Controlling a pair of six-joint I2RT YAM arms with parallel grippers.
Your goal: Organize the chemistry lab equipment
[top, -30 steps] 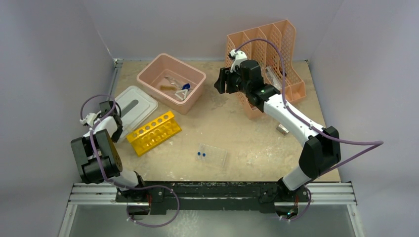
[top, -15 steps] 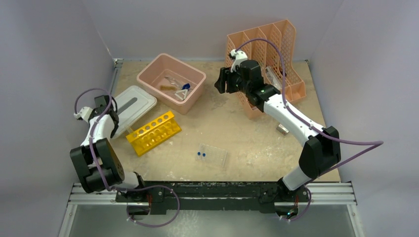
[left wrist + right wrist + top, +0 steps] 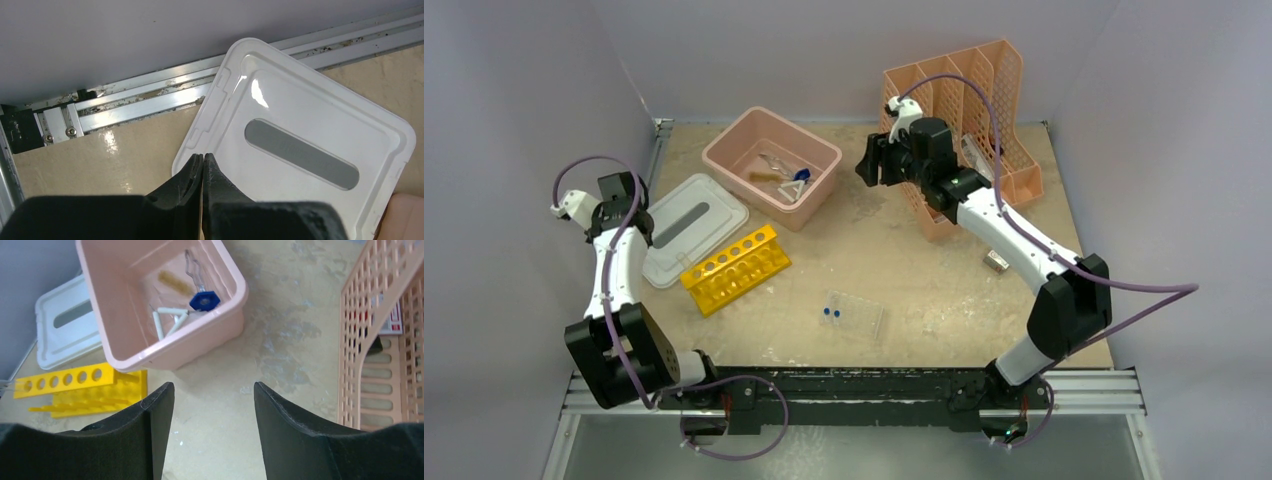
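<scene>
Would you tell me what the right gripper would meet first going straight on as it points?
Probably the near wall of the pink tub, though depth is unclear: the right gripper may reach the table first.

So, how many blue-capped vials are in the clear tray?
2. Both lie at the left end of the clear tray: one vial, and the other just right of it. More may be hidden.

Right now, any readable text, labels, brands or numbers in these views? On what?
No text can be read in any view.
Red-and-white label inside the peach file holder: has print, too blurred to read.
Grey strip on the white lid: no legible marking.
</scene>
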